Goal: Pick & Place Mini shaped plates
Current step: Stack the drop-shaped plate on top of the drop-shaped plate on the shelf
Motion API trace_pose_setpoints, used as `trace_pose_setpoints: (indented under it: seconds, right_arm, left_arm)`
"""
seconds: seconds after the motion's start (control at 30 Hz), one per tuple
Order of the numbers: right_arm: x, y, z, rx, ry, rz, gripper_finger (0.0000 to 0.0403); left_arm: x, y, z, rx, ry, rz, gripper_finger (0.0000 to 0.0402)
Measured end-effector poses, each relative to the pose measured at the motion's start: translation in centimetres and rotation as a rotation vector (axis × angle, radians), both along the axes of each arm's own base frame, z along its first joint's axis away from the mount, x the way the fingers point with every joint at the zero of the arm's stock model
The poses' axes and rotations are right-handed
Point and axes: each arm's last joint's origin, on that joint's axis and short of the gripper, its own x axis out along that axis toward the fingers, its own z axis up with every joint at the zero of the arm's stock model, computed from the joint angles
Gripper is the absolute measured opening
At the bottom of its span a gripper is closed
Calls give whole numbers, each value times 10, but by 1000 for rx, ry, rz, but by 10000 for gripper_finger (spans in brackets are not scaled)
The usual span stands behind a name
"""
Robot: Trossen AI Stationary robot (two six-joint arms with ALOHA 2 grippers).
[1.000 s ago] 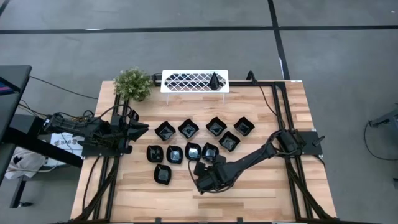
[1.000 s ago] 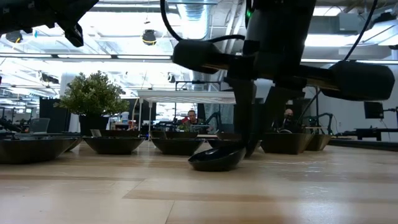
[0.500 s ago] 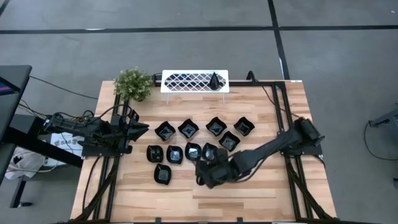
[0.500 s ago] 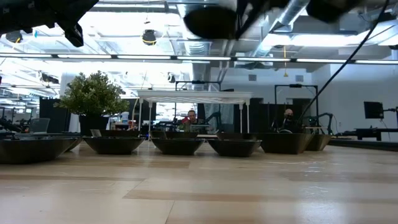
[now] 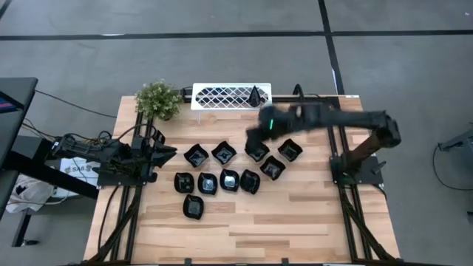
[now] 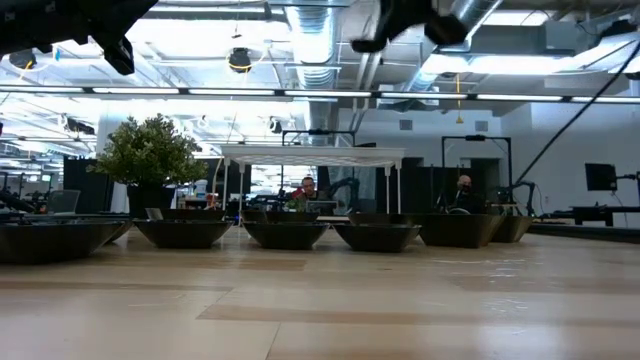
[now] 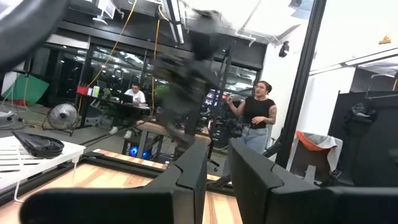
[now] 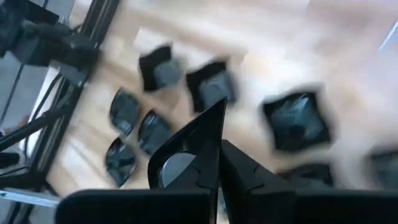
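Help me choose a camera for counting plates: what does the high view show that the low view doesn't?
Only the high view: the mini shaped plates spread out countably, a teardrop plate on the white rack, the left gripper parked at the table's left edge, and the right gripper carrying its held plate above the rest. Only the low view: people in the room behind. Both: plates, rack and green plant.

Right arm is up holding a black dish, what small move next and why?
Likely carry the right end effector over to the white lattice rack: it holds a glossy black mini plate above the wooden table, and one black plate already sits there.
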Motion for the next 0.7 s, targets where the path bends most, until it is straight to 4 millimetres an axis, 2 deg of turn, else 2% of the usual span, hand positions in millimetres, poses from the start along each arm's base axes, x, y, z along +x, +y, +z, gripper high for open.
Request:
trace_pose_setpoints:
  seconds: [0.17,0.33,0.5,0.7]
  right_arm:
    - [-28,-68,12,-83,0,44,0]
    - [-40,-120,4,-112,12,96,0]
    - [-38,-156,-5,-152,-37,149,0]
    - [-21,-184,-18,-177,-33,254,0]
  left_arm:
    - [0,0,0,0,-1,0,67]
    - [0,0,0,-1,-2,0,67]
    - [0,0,1,-2,-6,0,67]
    - [0,0,1,-3,-8,3,67]
